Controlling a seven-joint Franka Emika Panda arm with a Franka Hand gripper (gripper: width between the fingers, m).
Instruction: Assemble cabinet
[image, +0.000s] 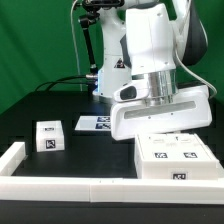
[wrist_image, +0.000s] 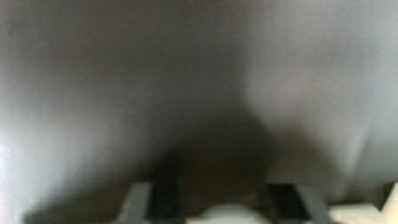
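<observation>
The cabinet body (image: 178, 160), a large white box tagged on top, lies flat at the table's (image: 90, 155) front corner, exterior view's right; a small tagged white block (image: 48, 137) stands well apart, towards the opposite edge.

No words, brands or numbers are showing legibly in either view. Only square black-and-white tags (image: 161, 153) are showing, on the small white block (image: 47, 131), the cabinet (image: 150, 168) and the marker board (image: 90, 124).

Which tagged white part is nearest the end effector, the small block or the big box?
The cabinet body, the big box at the exterior view's right: the end effector is just behind it. The small block sits off to that view's left.
</observation>
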